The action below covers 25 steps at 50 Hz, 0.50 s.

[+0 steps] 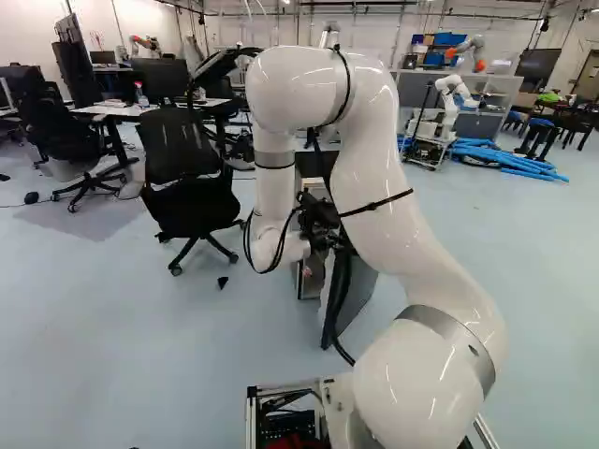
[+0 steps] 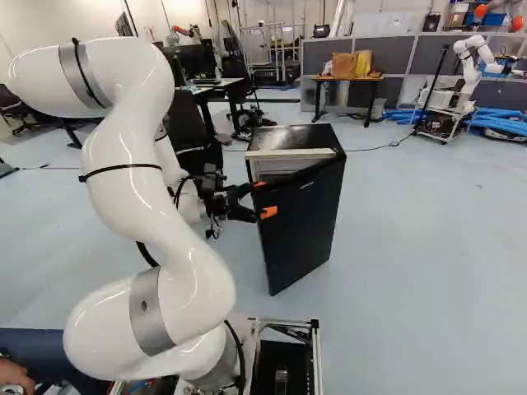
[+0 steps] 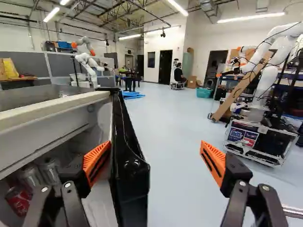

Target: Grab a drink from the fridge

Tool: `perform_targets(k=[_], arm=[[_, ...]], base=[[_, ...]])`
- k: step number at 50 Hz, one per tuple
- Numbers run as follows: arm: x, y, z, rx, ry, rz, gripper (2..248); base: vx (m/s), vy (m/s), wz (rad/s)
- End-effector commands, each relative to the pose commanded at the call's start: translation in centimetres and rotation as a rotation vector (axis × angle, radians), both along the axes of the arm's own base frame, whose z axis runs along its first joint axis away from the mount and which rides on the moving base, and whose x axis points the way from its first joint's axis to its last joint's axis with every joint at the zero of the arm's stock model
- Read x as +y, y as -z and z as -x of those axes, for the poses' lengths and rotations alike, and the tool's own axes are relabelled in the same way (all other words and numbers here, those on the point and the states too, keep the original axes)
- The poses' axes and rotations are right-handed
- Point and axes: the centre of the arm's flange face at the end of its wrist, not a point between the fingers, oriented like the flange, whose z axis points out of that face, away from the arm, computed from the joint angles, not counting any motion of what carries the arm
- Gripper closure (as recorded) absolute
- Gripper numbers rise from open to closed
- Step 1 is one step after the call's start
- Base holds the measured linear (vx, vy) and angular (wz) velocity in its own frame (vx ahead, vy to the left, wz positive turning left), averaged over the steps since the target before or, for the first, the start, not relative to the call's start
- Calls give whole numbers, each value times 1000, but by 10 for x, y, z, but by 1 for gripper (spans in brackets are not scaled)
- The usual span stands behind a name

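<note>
In the right base view my gripper (image 2: 263,199) is at the upper edge of the black fridge door (image 2: 300,222), which stands ajar from the small fridge (image 2: 290,137). The wrist view shows the gripper (image 3: 155,144) wide open. The door's edge (image 3: 129,172) lies between its fingers, close to one of them; that finger is on the inner side of the door, the other outside it over the floor. Inside the fridge are a red can (image 3: 19,200) and silver cans (image 3: 49,170), beside the inner finger. Whether finger and door touch, I cannot tell.
An office chair (image 1: 182,178) stands near the arm's left side, with desks behind it. Another robot (image 2: 468,74) is at the back by grey partitions, near blue tubes (image 2: 502,123). The wrist view shows another robot's wheeled base (image 3: 255,142) beyond the outer finger.
</note>
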Motion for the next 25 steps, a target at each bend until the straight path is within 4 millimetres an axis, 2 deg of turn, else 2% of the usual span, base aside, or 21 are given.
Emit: perform_targets(k=[25], arm=[[-8, 0, 10, -5, 184, -14, 3]], base=[[0, 0, 0]])
